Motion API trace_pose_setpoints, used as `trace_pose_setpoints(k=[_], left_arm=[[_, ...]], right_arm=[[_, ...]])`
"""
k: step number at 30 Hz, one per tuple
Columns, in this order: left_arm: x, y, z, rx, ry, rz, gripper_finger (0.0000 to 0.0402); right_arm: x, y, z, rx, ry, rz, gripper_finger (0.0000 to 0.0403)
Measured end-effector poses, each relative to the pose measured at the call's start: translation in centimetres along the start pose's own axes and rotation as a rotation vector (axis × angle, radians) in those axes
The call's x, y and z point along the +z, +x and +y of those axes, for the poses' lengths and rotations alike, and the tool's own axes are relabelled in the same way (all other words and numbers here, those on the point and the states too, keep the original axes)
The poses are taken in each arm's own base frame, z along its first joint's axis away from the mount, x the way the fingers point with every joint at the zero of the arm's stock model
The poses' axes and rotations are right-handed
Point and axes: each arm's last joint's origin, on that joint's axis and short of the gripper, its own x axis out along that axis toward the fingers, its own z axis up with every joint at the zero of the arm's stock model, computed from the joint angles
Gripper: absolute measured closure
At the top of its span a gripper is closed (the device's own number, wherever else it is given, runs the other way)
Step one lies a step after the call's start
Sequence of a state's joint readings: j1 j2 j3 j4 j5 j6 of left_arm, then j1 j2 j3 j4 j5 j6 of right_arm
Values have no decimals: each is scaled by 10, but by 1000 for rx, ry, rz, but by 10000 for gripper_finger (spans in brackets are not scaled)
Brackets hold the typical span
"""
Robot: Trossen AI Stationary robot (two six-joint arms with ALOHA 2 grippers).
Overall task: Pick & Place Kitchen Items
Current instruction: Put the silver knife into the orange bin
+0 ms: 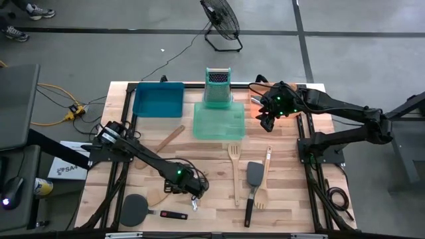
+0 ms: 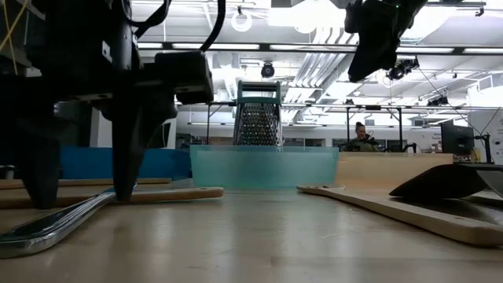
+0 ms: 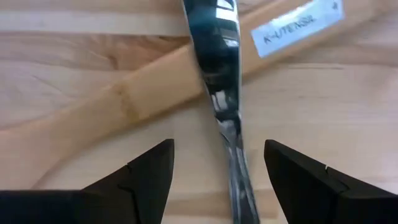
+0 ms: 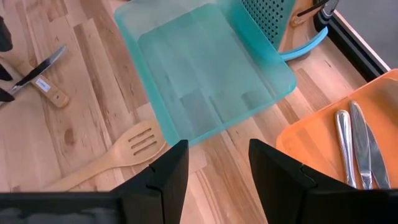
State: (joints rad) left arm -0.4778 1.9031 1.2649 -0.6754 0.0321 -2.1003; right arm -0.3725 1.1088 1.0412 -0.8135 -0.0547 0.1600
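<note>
Nearest, on the near left part of the table, the left gripper is down at the boards with its fingers apart, straddling the slim handle of a silver metal utensil that lies across a pale wooden utensil; nothing is clamped yet. The metal piece looks stiff, light and slippery, and its thin neck sits almost flat on the wood, so a pinch across the handle where it rises over the wooden one probably gives the surest hold. To the right lie a slotted wooden spatula and a black spatula, both rigid and easy to take mid-handle. Farther off stands the green tray, with the box grater behind it and the blue tray to its left. The right gripper hangs above the far right, fingers parted and empty, over the orange tray, where metal cutlery already lies.
</note>
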Motion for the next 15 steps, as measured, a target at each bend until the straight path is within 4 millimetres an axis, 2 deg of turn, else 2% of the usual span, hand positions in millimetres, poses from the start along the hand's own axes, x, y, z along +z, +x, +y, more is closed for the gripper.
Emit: trace_pose_setpoints(k=[15], left_arm=[[2,8,2,33,-27,-34,156]], right_arm=[[0,0,0,-3,0,-1,242]])
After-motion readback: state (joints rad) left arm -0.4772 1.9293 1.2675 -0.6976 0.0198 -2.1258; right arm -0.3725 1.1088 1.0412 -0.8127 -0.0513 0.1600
